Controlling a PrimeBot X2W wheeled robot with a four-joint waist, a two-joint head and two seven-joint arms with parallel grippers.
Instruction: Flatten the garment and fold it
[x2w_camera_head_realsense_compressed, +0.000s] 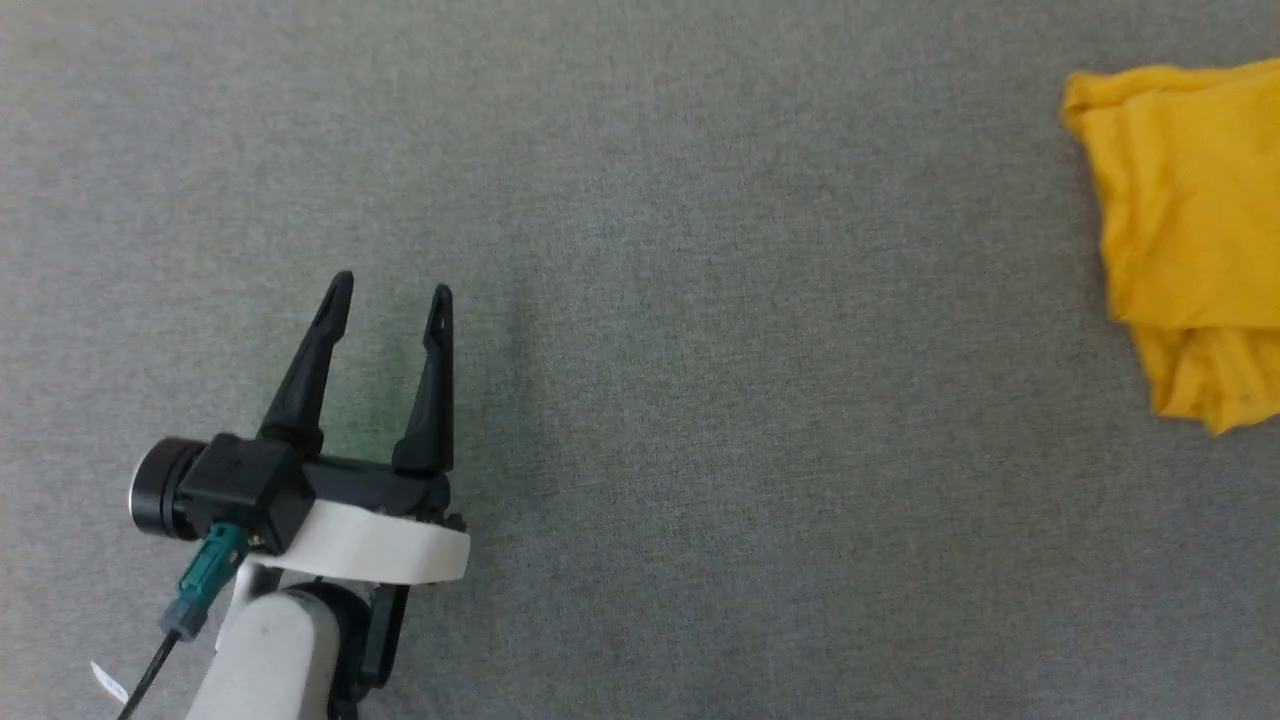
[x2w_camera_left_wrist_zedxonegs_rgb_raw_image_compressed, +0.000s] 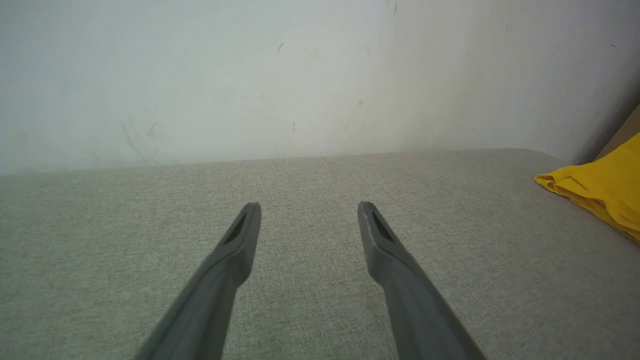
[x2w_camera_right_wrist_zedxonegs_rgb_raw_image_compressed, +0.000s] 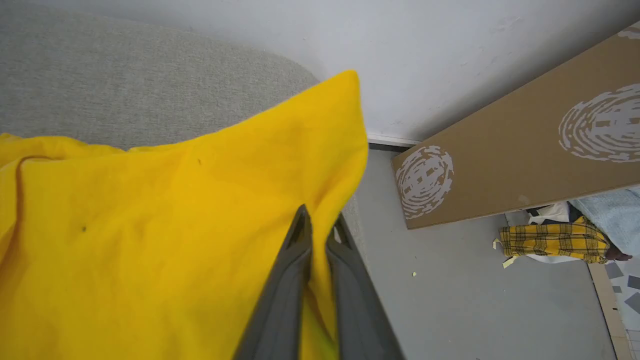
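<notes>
- The left gripper is over the grey cloth surface with its two fingers spread wide and nothing between them.
- The right gripper has its fingers drawn almost together, pinching a fold of the yellow T-shirt near the cloth's edge.
- The T-shirt lies bunched and creased at the right end of the surface, well apart from the left gripper.
</notes>
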